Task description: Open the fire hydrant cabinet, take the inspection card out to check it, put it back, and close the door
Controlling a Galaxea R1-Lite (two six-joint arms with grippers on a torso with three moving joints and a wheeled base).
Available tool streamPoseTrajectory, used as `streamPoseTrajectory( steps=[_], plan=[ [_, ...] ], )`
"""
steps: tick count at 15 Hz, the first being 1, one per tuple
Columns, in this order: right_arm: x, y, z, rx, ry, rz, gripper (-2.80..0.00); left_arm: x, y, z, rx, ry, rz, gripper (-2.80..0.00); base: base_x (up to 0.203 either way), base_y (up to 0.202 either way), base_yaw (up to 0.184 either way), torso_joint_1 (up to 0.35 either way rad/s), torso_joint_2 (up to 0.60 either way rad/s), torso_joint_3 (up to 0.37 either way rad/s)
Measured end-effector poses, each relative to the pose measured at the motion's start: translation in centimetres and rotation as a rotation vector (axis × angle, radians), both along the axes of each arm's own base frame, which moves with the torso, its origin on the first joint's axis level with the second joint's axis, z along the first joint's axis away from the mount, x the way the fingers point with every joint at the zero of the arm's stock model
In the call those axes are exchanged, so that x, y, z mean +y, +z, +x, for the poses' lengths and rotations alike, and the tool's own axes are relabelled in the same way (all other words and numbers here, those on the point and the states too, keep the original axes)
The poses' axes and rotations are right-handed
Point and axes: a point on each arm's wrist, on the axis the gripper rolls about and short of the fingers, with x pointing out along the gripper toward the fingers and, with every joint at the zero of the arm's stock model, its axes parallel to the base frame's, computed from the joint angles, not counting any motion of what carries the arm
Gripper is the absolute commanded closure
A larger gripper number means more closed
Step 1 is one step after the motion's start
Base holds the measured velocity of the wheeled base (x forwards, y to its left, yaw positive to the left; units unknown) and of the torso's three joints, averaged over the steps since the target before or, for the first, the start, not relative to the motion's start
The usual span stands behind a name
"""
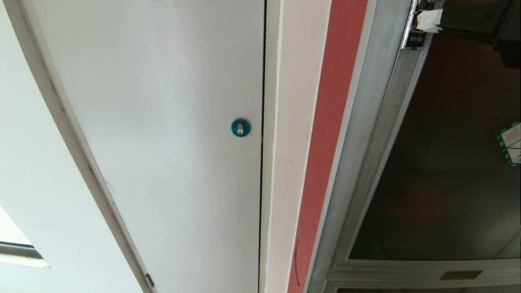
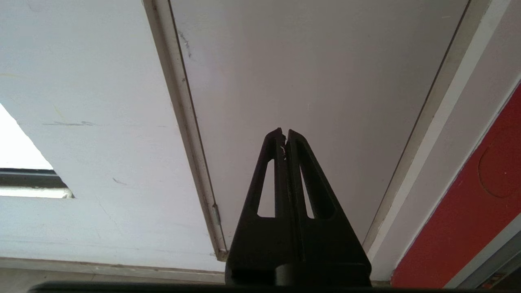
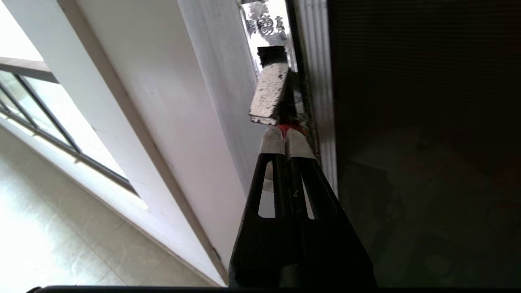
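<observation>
The fire hydrant cabinet shows as a brushed silver frame (image 1: 366, 122) on the right of the head view. Its door (image 1: 447, 162) is dark tinted glass and lies flush in the frame, with a green-white sticker (image 1: 512, 142) at the view's right edge. My right gripper (image 1: 427, 20) reaches in at the top right, at the door's latch edge. In the right wrist view this gripper (image 3: 287, 140) is shut. Its white-taped tips sit against a small red latch (image 3: 286, 128) below a silver handle plate (image 3: 270, 91). The inspection card is hidden. My left gripper (image 2: 283, 132) is shut and parked before a white panel.
A plain white door (image 1: 163, 122) with a blue round lock (image 1: 240, 127) fills the left and middle of the head view. A red wall strip (image 1: 329, 142) runs between it and the cabinet. A window (image 3: 40, 114) and pale floor (image 3: 49, 244) lie off to the side.
</observation>
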Motion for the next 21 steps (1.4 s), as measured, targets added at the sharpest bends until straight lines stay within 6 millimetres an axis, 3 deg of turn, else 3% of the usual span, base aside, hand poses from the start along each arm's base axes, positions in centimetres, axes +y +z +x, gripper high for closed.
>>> streamPoseTrajectory(
  steps=[9, 14, 18, 21],
  plan=[
    [-0.4, -0.9, -1.8, 0.014, 0.047, -0.014, 0.00, 0.0, 0.0, 0.0, 0.000, 0.000, 0.000, 0.00, 0.000, 0.000, 0.000, 0.000, 0.00, 0.000],
    [-0.4, -1.7, -5.3, 0.011, 0.136, -0.011, 0.00, 0.0, 0.0, 0.0, 0.000, 0.000, 0.000, 0.00, 0.000, 0.000, 0.000, 0.000, 0.00, 0.000],
    [0.9, -4.0, -6.3, 0.017, 0.077, -0.034, 0.00, 0.0, 0.0, 0.0, 0.000, 0.000, 0.000, 0.00, 0.000, 0.000, 0.000, 0.000, 0.00, 0.000],
    [2.1, -5.1, -6.0, -0.110, -0.073, -0.086, 0.00, 0.0, 0.0, 0.0, 0.000, 0.000, 0.000, 0.00, 0.000, 0.000, 0.000, 0.000, 0.00, 0.000]
  ],
)
